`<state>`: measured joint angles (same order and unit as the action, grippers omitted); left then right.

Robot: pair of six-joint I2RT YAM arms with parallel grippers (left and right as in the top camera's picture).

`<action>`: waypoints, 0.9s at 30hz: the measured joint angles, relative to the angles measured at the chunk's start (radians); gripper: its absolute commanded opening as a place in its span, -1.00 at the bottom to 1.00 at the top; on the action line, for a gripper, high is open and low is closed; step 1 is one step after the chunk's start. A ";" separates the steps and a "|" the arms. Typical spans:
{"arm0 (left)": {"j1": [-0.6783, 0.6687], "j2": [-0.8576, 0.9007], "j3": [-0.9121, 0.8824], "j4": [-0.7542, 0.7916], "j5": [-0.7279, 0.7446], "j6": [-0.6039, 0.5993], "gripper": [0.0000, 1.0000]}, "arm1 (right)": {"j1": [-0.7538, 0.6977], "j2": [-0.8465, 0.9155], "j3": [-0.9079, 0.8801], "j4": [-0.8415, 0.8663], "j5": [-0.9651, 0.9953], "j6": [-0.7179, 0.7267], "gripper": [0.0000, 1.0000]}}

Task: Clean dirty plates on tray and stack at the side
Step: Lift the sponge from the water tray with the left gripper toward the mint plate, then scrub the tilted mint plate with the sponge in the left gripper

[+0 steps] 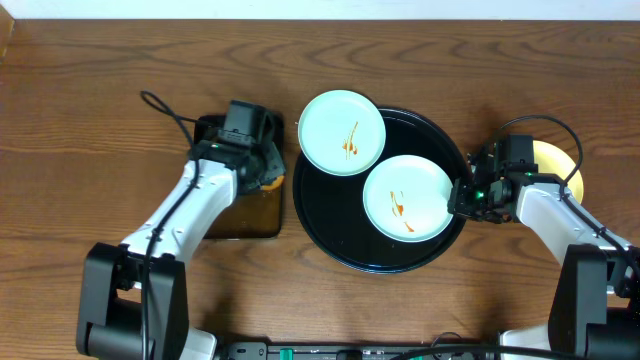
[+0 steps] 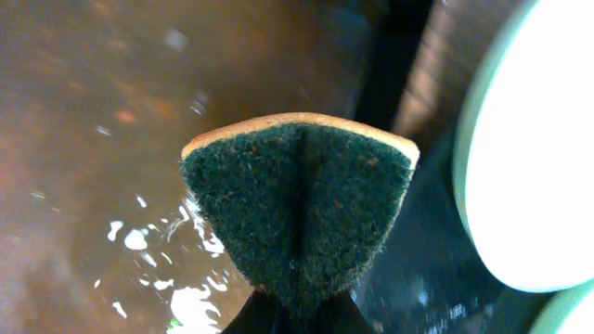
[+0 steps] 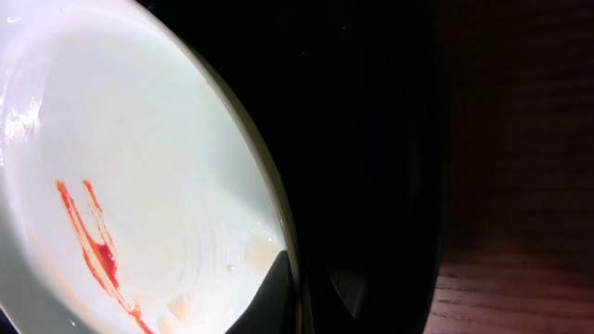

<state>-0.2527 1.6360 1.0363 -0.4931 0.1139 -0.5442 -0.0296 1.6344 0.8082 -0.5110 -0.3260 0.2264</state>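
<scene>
The round black tray (image 1: 330, 215) lies mid-table. One mint plate (image 1: 342, 132) with a sauce streak rests on its upper left rim. A second mint plate (image 1: 408, 197), also streaked red, lies on the tray; it also shows in the right wrist view (image 3: 158, 167). My right gripper (image 1: 460, 197) is shut on this plate's right rim, one finger inside the rim (image 3: 297, 297). The yellow plate (image 1: 562, 165) lies on the table to the right, partly hidden by the right arm. My left gripper (image 1: 268, 172) is shut on a folded green sponge (image 2: 297, 213).
A rectangular dark tray (image 1: 245, 215) lies under the left gripper, left of the round tray; its wet glossy surface shows in the left wrist view (image 2: 93, 139). A black cable (image 1: 165, 108) runs over the left arm. The table's far edge is at the top.
</scene>
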 measured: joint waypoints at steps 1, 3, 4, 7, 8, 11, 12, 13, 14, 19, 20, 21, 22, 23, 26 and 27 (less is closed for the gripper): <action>-0.018 0.000 0.008 -0.009 0.001 0.010 -0.86 | 0.000 0.000 0.000 0.000 0.000 0.000 -0.98; -0.063 0.000 0.031 -0.006 0.005 0.026 -0.86 | 0.000 0.000 0.000 0.000 0.000 -0.004 -0.97; -0.089 0.000 0.045 -0.003 0.008 0.029 -0.86 | 0.000 0.000 0.000 0.000 0.000 -0.005 -0.97; -0.174 0.000 0.072 0.029 0.013 0.042 -0.85 | 0.006 0.000 0.000 0.000 0.001 -0.007 -0.98; -0.198 0.000 0.074 0.039 0.014 0.045 -0.85 | 0.011 0.000 0.000 0.000 0.001 -0.008 -0.98; -0.288 0.000 0.074 0.087 0.015 0.047 -0.85 | 0.018 0.000 0.000 0.000 -0.001 -0.009 -0.98; -0.314 0.001 0.074 0.109 0.016 0.047 -0.85 | 0.018 0.000 0.000 0.000 -0.001 -0.010 -0.97; -0.340 0.002 0.075 0.137 0.018 0.045 -0.85 | 0.018 0.000 0.000 0.000 -0.001 -0.010 -0.98; -0.367 0.007 0.075 0.174 0.021 0.043 -0.85 | 0.018 0.000 0.000 0.000 -0.001 -0.010 -0.97; -0.462 0.076 0.077 0.330 0.061 0.039 -0.85 | 0.025 0.000 0.000 0.000 0.000 -0.010 -0.97; -0.492 0.111 0.077 0.365 0.072 0.027 -0.85 | 0.027 0.000 0.000 0.000 0.000 -0.010 -0.97; -0.504 0.126 0.077 0.378 0.075 0.023 -0.85 | 0.028 0.000 0.000 0.000 0.000 -0.010 -0.97; -0.524 0.148 0.077 0.398 0.085 0.013 -0.85 | 0.029 0.000 0.000 0.000 0.000 -0.010 -0.98; -0.542 0.172 0.077 0.418 0.095 0.001 -0.85 | 0.029 0.000 0.000 -0.001 0.000 -0.010 -0.98; -0.588 0.238 0.077 0.491 0.146 -0.035 -0.85 | 0.029 0.000 0.000 -0.001 0.000 -0.010 -0.97; -0.599 0.253 0.077 0.506 0.158 -0.046 -0.85 | 0.029 0.000 0.000 0.000 0.000 -0.010 -0.97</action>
<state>-0.8513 1.8893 1.1133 0.0132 0.2722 -0.5900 -0.0002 1.6344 0.8082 -0.5114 -0.3264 0.2161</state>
